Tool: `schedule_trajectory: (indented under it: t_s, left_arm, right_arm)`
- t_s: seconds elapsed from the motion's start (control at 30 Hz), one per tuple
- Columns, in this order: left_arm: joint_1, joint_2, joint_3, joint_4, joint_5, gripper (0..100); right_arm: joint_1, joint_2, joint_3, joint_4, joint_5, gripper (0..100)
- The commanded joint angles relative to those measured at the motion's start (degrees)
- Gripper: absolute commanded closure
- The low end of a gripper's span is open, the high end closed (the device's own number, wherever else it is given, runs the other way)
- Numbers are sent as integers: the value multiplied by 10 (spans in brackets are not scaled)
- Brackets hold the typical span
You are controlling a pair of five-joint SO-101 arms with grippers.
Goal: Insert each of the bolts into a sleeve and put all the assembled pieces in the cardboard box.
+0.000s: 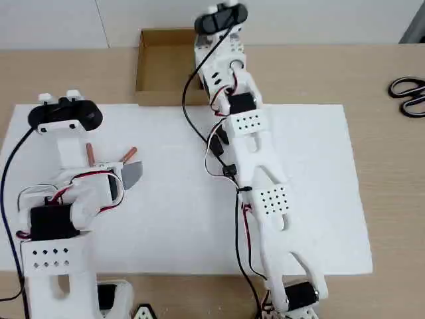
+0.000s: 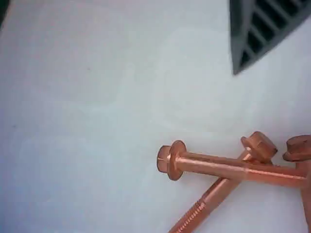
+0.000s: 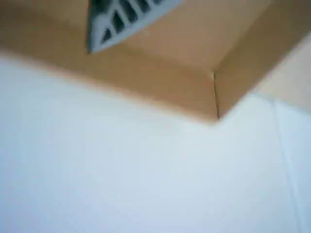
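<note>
- currently three copper-coloured metal hex bolts (image 2: 228, 167) lie on the white foam sheet (image 1: 166, 226), two crossed, just beside the left gripper (image 1: 131, 174)
- the right gripper (image 3: 121, 22) hangs over the open brown cardboard box (image 1: 159, 66), near one corner
- whether either pincer is wide or narrow cannot be told

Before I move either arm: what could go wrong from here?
1. The top bolt lies across the lower bolt, with the third bolt right beside them. Gripping one will likely drag or roll the others.
2. The right arm is stretched out to the edge of the cardboard box. A sideways sweep could shove the box.
</note>
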Motion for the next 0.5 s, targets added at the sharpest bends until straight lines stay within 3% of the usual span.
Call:
schedule_trajectory:
  t_s: [0.0,0.47]
  left_arm:
    - [0,-8,-6,-6,-4,698]
    - [0,-8,-7,-8,-4,698]
  right_arm:
    - [16,-44,-49,70,7,808]
    - [41,-327,-48,439,7,808]
